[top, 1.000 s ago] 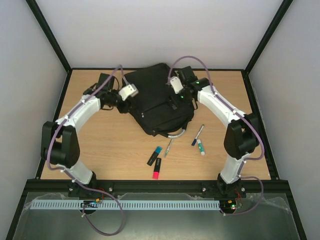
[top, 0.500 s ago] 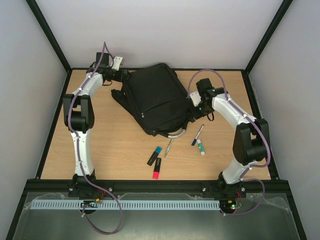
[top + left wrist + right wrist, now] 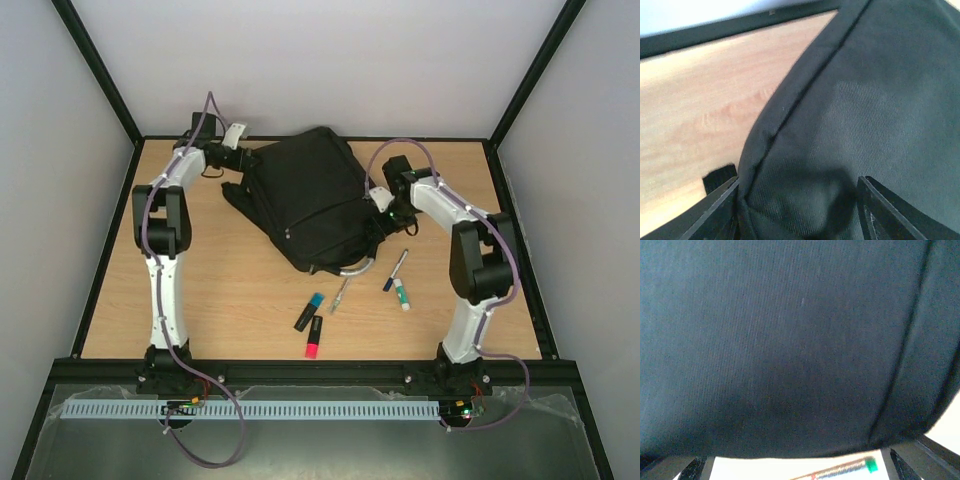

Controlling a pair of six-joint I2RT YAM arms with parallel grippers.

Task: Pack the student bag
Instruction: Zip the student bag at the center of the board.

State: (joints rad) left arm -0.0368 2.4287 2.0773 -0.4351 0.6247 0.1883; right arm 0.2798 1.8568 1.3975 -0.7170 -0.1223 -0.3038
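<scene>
The student bag [image 3: 310, 195], a large black backpack, lies flat on the far middle of the table, its grey looped handle [image 3: 352, 268] toward me. My left gripper [image 3: 247, 160] is at the bag's far left corner. In the left wrist view [image 3: 797, 190] it is open, with the corner fabric [image 3: 850, 115] between its spread fingers [image 3: 720, 205]. My right gripper [image 3: 381, 200] is against the bag's right side. In the right wrist view [image 3: 800, 462] it is open, and black fabric [image 3: 780, 340] fills the frame.
Loose on the wood near the bag's front are a silver pen [image 3: 338, 295], a dark blue pen [image 3: 395, 270], a green-capped marker [image 3: 402, 294], a teal-tipped highlighter [image 3: 308, 312] and a red highlighter [image 3: 314, 336]. Black frame rails edge the table.
Both grippers have left the top of the bag. The left arm swung out to the bag's far left corner. The right arm moved to the bag's right side and then closed in on it.
</scene>
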